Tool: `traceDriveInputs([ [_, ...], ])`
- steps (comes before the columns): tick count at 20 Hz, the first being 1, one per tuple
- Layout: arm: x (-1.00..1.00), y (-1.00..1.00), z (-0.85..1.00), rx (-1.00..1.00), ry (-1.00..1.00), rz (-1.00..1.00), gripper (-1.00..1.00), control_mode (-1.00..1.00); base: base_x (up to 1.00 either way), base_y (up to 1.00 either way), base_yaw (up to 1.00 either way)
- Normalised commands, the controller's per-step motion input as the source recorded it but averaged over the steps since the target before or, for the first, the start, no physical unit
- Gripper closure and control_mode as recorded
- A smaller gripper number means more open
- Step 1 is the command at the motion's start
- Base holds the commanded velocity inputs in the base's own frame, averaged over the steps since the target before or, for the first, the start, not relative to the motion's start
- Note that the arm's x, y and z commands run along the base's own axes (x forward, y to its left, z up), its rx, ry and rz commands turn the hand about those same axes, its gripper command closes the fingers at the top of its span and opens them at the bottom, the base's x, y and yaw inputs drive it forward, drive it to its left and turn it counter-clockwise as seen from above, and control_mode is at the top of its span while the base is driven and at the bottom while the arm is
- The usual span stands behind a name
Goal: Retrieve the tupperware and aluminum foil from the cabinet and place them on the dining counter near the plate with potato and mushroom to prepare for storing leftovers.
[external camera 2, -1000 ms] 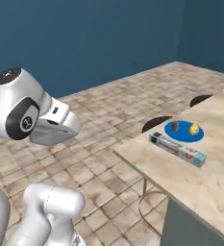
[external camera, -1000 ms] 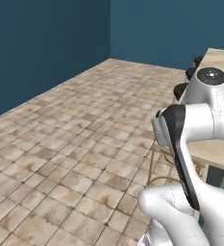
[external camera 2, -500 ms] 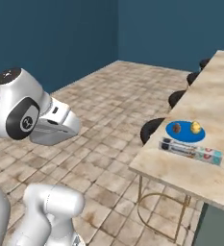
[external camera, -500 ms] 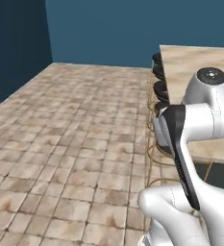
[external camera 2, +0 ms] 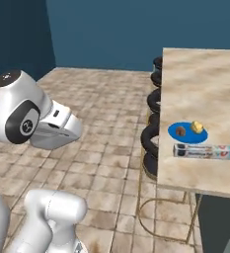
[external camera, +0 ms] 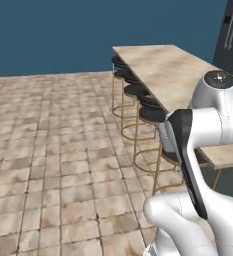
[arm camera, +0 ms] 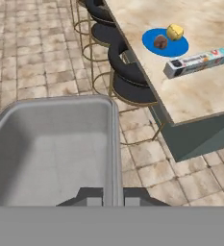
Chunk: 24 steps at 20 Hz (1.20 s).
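The fingers [arm camera: 112, 199] pinched the tub [arm camera: 51, 149] by its rim. On the counter [arm camera: 200, 91], foil [arm camera: 196, 62] lay beside the plate [arm camera: 165, 42]; lowering carelessly risked knocking either, or the thin grip slipping.

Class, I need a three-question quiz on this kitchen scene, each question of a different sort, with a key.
1. True or false: the aluminum foil already lies on the dining counter.
2. What does the gripper hold?
A. the tupperware
B. the plate
C. a stool
3. Which food on the plate is yellow?

Key: 1 true; 2 A; 3 the potato, beside the darker mushroom.
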Motion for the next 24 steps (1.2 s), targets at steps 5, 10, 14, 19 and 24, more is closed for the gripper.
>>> traceDriveInputs([
  [5,0.0,0.0,0.0,0.0,0.0,0.0,1.0,1.0,0.68,0.78,-0.61],
  [10,0.0,0.0,0.0,0.0,0.0,0.0,1.0,1.0,0.69,0.71,-0.61],
  [14,0.0,0.0,0.0,0.0,0.0,0.0,1.0,1.0,0.7,0.7,-0.61],
  [19,0.0,0.0,0.0,0.0,0.0,0.0,1.0,1.0,0.71,0.68,-0.61],
  [24,0.0,0.0,0.0,0.0,0.0,0.0,1.0,1.0,0.71,0.66,-0.61],
])
